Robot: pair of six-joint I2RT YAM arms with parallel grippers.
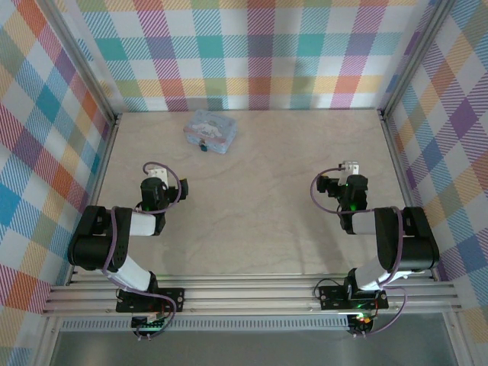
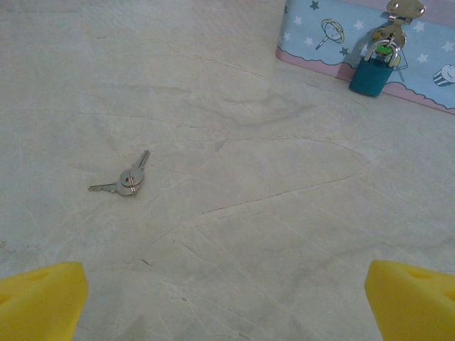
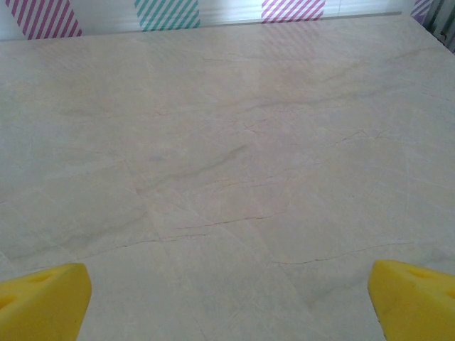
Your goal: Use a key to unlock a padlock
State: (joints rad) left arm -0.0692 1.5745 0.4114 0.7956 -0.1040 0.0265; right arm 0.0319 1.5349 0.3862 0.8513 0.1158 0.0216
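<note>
The small dark-blue padlock [image 2: 370, 74] hangs by its metal shackle from the hasp on the front of a pale blue cartoon-printed box [image 2: 320, 32], at the far right of the left wrist view. In the top view the padlock [image 1: 203, 147] is a dark speck at the box's near edge. The key [image 2: 124, 181], two thin grey keys on one ring, lies flat on the table ahead and left of my left gripper [image 2: 227, 305]. That gripper is open, with nothing between its yellow fingertips [image 2: 39, 298]. My right gripper [image 3: 227, 305] is also open above bare table.
The box [image 1: 210, 131] stands at the back left of the beige tabletop [image 1: 259, 198]. Checked walls and metal frame posts close in the left, back and right sides. In the top view the left gripper [image 1: 155, 171] and the right gripper [image 1: 350, 166] sit mid-table, far apart.
</note>
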